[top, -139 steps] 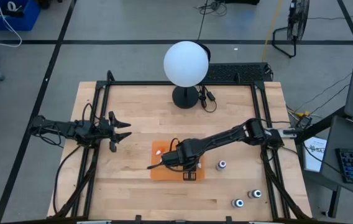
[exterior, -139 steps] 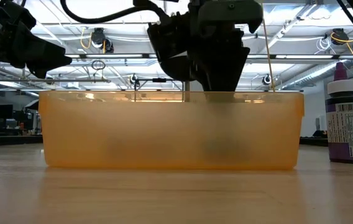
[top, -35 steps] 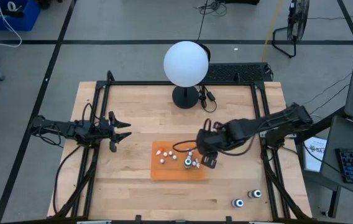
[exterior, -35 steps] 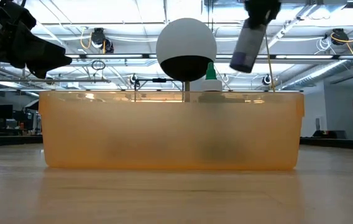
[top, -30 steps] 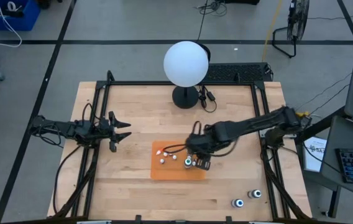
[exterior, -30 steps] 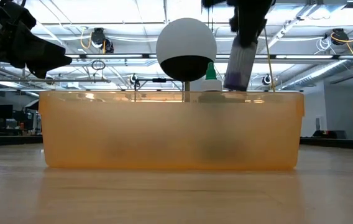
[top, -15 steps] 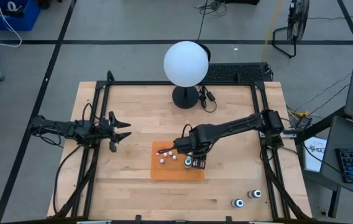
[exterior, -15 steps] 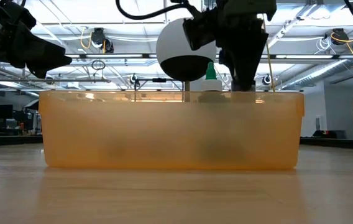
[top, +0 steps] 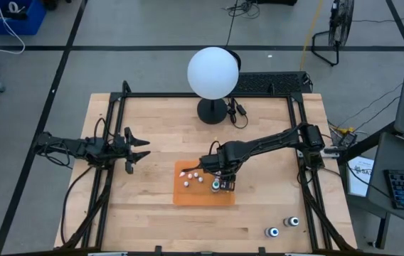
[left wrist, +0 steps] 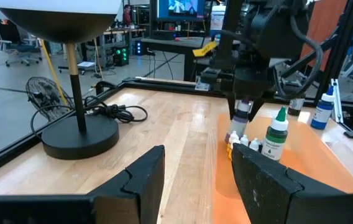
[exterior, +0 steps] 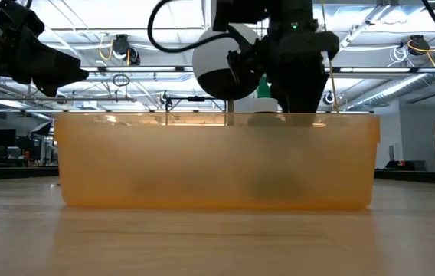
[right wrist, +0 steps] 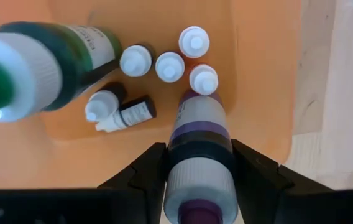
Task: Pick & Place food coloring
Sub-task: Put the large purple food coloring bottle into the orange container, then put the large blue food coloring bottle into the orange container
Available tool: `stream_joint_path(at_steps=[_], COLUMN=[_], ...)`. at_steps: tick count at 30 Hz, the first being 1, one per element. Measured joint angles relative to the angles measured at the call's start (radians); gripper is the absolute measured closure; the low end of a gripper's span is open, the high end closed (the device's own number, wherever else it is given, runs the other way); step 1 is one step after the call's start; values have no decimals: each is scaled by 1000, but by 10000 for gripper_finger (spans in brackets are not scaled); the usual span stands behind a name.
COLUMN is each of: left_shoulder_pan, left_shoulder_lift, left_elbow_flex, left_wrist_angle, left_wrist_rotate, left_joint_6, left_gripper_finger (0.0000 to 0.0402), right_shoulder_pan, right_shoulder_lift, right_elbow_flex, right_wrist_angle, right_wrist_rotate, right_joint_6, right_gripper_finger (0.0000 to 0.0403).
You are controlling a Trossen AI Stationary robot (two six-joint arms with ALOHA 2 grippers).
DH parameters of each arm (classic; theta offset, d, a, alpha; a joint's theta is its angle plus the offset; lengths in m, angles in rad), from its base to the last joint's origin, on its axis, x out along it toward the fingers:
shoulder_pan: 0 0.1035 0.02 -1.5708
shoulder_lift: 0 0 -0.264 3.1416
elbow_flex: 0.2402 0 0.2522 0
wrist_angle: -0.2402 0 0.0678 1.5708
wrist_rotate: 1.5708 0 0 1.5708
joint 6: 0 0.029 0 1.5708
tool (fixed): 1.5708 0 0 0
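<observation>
Food coloring bottle, purple (right wrist: pixel 199 140), is clamped in the right tool (top: pixel 220 176), lowered upright into the orange bin (top: pixel 179 195) beside small bottles; left tool (top: pixel 139 150) waits apart, fingers spread.

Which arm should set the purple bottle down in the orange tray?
Right: its end effector already holds the purple bottle over the orange tray. The left end effector waits off to the side.
</observation>
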Motion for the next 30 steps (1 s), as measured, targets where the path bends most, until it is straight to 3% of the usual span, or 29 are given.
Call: stream_joint_path(at_steps=[11, 17, 22, 30], left_shoulder_pan=[0, 0, 0, 0], left_shoulder_lift=[0, 0, 0, 0], left_elbow_flex=[0, 0, 0, 0], left_wrist_angle=[0, 0, 0, 0], left_wrist_rotate=[0, 0, 0, 0], left_joint_6=[0, 0, 0, 0], left_gripper_finger=[215, 215, 215, 215], right_shoulder_pan=[-5, -6, -5, 56], right_shoulder_lift=[-3, -9, -40, -156], right_elbow_flex=[-37, -41, -41, -40], right_wrist_angle=[37, 34, 16, -147], right_wrist_rotate=[-3, 1, -3, -164], right_joint_6=[20, 89, 136, 445], right_gripper_finger=[260, 165, 138, 152])
